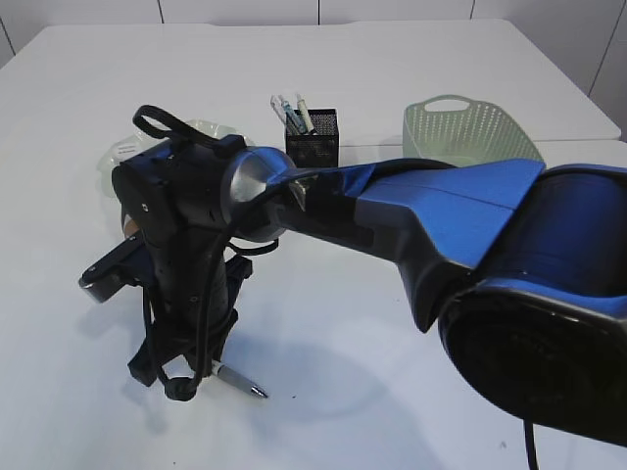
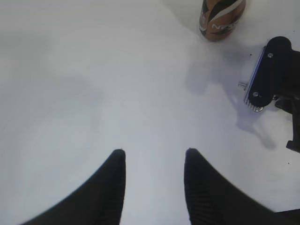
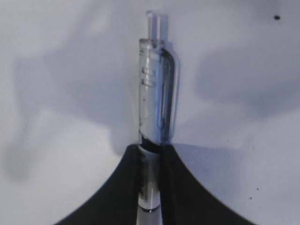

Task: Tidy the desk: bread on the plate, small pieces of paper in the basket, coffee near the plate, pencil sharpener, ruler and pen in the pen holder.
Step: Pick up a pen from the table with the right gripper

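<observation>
A broad white desk [image 1: 411, 59] runs back to a pale wall, and from the exterior view most of the middle is blocked by the big blue right arm reaching across to the left. Behind it the black mesh pen holder [image 1: 313, 138] stands upright with a few pens or similar sticks already poking out, the sage-green basket [image 1: 470, 130] sits to its right, and the wavy pale green plate [image 1: 125, 152] peeks out behind the arm; whether bread or paper is where it belongs I cannot tell, as both are hidden here. Low at the front, the right gripper [image 1: 201, 370] is down at the desk on a pen [image 1: 242, 381], whose tip juts out to the right. In the left wrist view, the left gripper [image 2: 154, 157] hangs partly open over bare desk, holding nothing, with a brown coffee can [image 2: 221, 18] upright at the top edge. In the right wrist view, the right gripper [image 3: 150, 152] has its fingers pinched on the clear pen [image 3: 157, 98], which lies on the surface. So I would judge the pen step is under way, with its drop into the holder left to do.
</observation>
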`<state>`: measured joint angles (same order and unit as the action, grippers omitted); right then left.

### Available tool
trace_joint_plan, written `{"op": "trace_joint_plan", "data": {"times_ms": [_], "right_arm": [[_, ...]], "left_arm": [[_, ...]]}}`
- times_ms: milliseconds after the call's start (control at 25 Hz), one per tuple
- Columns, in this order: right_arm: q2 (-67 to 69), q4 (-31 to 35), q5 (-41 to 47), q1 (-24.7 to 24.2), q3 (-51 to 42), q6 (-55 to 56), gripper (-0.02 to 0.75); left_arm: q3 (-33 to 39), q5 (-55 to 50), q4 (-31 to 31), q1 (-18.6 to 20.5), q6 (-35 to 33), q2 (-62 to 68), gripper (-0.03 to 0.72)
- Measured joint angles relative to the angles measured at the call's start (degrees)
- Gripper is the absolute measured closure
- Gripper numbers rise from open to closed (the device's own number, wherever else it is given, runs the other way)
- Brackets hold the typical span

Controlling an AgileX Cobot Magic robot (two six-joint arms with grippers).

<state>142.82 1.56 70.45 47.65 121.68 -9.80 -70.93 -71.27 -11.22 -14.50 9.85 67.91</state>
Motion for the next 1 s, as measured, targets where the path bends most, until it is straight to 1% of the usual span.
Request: {"op": "trace_joint_plan", "data": {"times_ms": [280, 600, 1000], "right_arm": [[0.0, 0.0, 0.0, 0.0, 0.0, 0.5, 0.649], [-2.68, 0.0, -0.2, 0.0, -0.2, 4.59, 0.65], [-11.83, -1.03, -0.2, 0.0, -0.2, 9.8, 0.65]], "left_arm": [[0.0, 0.0, 0.0, 0.0, 0.0, 0.0, 0.399], [0.0, 0.0, 0.0, 0.0, 0.0, 0.0, 0.403], [0.0, 0.0, 0.0, 0.0, 0.0, 0.0, 0.409]]}}
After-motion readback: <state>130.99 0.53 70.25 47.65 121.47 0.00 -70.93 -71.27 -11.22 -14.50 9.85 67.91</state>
